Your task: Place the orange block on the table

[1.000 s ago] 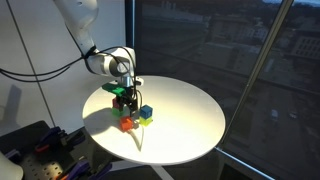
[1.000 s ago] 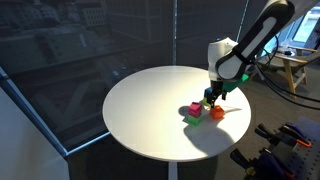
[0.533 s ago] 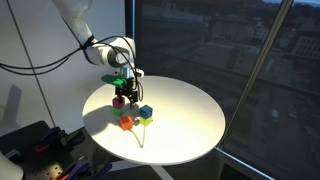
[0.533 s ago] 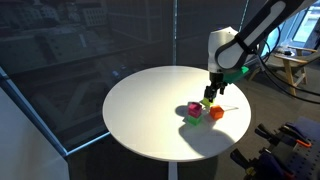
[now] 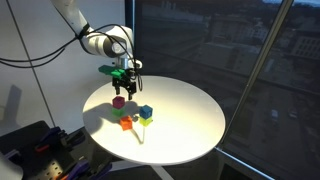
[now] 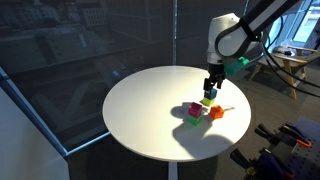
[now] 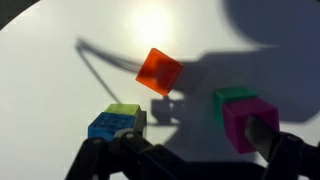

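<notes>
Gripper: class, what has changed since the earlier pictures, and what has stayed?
The gripper has risen away from the cubes, fingers open and empty. The orange block stays on the table where it was; the magenta cube and blue cube have not moved.

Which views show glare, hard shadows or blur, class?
Wrist view: glare whitens the table above the orange block, dark shadow fills the upper right, the jaws at the bottom are blurred. In both exterior views the cubes cast shadows on the table.
</notes>
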`<state>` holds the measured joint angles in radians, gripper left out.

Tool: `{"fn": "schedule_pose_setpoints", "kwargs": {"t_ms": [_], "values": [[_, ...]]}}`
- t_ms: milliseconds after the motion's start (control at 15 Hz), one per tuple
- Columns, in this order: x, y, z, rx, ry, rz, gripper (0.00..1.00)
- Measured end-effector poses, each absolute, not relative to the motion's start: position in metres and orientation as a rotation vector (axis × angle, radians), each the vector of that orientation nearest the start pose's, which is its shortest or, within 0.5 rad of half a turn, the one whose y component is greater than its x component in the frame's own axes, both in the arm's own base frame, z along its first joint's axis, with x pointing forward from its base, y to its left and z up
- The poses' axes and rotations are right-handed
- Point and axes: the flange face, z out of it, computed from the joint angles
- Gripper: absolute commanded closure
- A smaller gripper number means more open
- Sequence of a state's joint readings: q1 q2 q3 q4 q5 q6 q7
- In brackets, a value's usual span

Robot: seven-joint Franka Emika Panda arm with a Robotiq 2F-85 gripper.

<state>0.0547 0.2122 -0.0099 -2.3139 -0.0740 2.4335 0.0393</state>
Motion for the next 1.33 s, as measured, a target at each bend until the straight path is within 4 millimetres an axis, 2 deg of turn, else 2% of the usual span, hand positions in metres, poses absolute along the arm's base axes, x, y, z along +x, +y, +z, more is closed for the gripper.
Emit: {"fn": "schedule_pose_setpoints", "kwargs": {"t_ms": [400, 800, 1133, 1333], "values": [[0.5, 0.017, 0.283, -3.166, -0.177, 0.114, 0.0], [0.481, 0.007, 0.323, -3.169, -0.145, 0.116, 0.0], [0.472, 0.009, 0.34, -3.175, -0.066, 0.1, 0.0], [0.469, 0.017, 0.345, -3.179, -0.027, 0.114, 0.0]]}}
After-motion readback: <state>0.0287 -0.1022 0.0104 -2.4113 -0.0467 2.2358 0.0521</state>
